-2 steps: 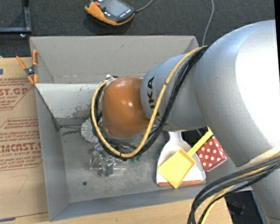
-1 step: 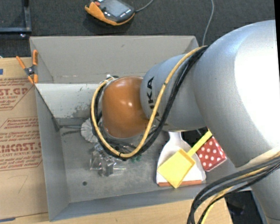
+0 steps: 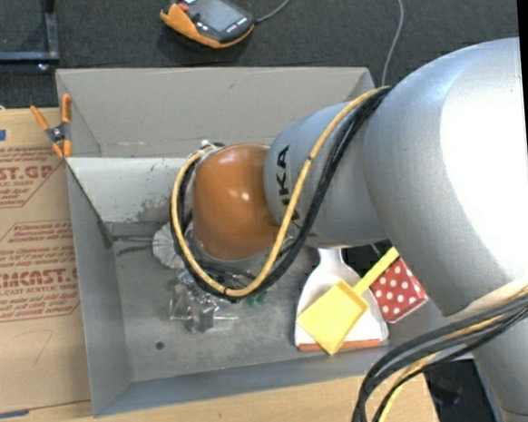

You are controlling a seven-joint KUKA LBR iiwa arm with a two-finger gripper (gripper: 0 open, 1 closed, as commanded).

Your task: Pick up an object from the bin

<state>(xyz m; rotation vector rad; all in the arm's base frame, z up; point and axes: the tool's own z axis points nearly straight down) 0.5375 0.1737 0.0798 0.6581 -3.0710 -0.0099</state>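
My gripper (image 3: pixel 197 304) shows as grey shiny metal just below the arm's orange cover, low over the bin floor left of the middle. Most of it is hidden by the cover. A white ribbed round thing (image 3: pixel 164 245) lies just up-left of it, half under the cover. A small green bit (image 3: pixel 258 297) sits on the floor to its right. I cannot make out anything held.
At the bin's lower right lie a yellow square paddle with a yellow handle (image 3: pixel 332 317), on top of a white flat thing with an orange edge (image 3: pixel 347 339), and a red white-dotted piece (image 3: pixel 400 294). The arm covers the bin's right and middle.
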